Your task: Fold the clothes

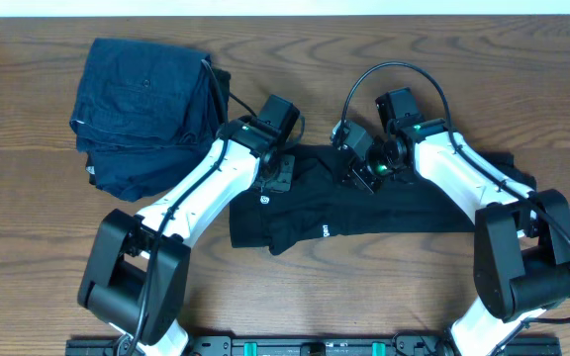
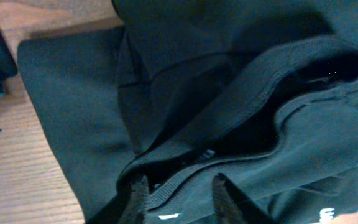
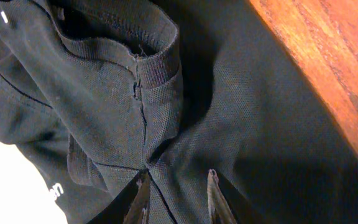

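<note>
The left end effector and right end effector hold their fingers apart, unclamped; the black T-shirt lies bunched directly beneath both. The folded dark blue stack lies left of the left end effector on the worktop.

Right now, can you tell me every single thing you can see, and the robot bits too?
T-shirt: one, black with small white marks, spread in the middle of the table, under both claws.
Folded stack: one, dark blue, far left of the table, beside the T-shirt.
Table: one, brown wood, under everything.
Arms: two, white and black, left arm and right arm, both reaching in over the T-shirt.
Claws: two, dark, left claw at the ribbed collar, right claw on the fabric near a seam, both with jaws apart.
</note>
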You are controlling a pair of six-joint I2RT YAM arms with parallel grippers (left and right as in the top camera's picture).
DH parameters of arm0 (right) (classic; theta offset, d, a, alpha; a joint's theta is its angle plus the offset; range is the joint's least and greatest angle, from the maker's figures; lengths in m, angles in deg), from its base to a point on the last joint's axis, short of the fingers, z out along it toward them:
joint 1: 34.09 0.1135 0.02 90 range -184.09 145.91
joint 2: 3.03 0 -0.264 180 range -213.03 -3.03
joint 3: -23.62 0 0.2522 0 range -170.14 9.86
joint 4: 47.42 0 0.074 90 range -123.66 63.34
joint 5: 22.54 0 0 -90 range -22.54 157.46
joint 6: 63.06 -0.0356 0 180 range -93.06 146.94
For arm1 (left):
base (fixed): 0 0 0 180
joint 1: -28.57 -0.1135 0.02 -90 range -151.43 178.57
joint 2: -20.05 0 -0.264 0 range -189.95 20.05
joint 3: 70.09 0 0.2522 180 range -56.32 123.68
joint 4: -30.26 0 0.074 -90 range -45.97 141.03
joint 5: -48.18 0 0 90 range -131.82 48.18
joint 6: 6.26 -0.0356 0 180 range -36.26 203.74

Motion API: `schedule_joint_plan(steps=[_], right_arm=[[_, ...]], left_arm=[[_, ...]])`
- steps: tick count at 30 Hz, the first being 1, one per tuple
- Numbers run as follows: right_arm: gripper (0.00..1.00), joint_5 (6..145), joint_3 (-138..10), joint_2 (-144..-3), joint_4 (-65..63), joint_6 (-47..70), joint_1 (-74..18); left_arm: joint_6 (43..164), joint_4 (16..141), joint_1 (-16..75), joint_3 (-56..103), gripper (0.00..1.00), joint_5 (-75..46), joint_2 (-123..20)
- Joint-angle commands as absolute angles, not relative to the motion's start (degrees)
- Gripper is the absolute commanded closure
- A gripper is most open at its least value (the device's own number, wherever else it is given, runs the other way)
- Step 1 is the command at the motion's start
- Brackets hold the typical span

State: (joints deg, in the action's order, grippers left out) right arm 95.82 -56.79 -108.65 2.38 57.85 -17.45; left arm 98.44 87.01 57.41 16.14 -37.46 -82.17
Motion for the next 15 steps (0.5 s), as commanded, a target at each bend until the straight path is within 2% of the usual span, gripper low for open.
schedule_joint_plan(steps=[1, 3, 4, 7, 15], right_arm=[[0.70, 98.0, -55.9, -109.8, 1.8, 59.3, -17.1], [0.71, 98.4, -55.9, -110.7, 1.3, 59.4, -17.1], [0.71, 98.4, -55.9, -111.3, 0.9, 59.4, -17.1], [0.71, 98.7, -55.9, -113.3, -0.2, 59.4, -17.1], [0.71, 101.2, -56.0, -115.2, 0.8, 59.4, -17.1]], left_arm=[[97.8, 85.8, 56.2, 18.0, 0.57, -34.3, -78.5], [97.8, 85.4, 55.8, 18.0, 0.57, -31.6, -77.7], [97.8, 85.5, 55.6, 18.0, 0.63, -30.0, -77.5], [97.8, 86.6, 55.6, 17.8, 0.71, -28.3, -77.9], [97.8, 87.5, 55.7, 16.1, 0.71, -28.3, -78.1]])
